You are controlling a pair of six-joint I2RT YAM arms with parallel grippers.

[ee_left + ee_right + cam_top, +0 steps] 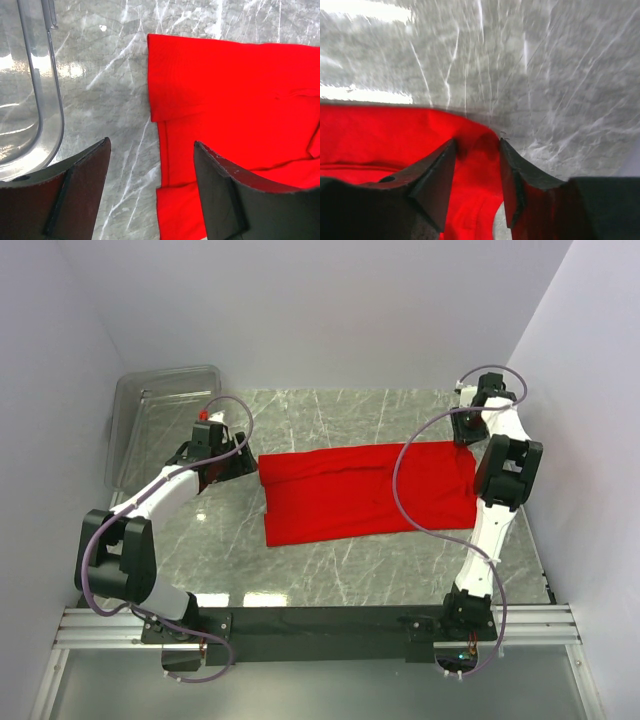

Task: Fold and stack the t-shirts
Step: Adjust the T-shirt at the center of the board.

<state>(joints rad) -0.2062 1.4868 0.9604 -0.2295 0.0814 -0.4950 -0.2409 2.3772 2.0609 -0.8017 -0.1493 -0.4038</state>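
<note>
The red t-shirt [365,490] lies flat on the marble table, folded into a wide band with its sleeve tucked at the left end. My left gripper [243,466] hovers open over the shirt's left edge. In the left wrist view that gripper [151,142] straddles the hem, with the t-shirt [235,95] under its right finger and bare marble under its left. My right gripper [466,436] is down at the far right corner. In the right wrist view its jaws [477,140] stand part open on either side of the raised corner of the t-shirt [380,135].
A clear plastic bin [160,410] stands at the back left, and its rim [50,100] lies close to my left gripper. Grey marble table [330,570] runs around the shirt. White walls close in on the left, back and right.
</note>
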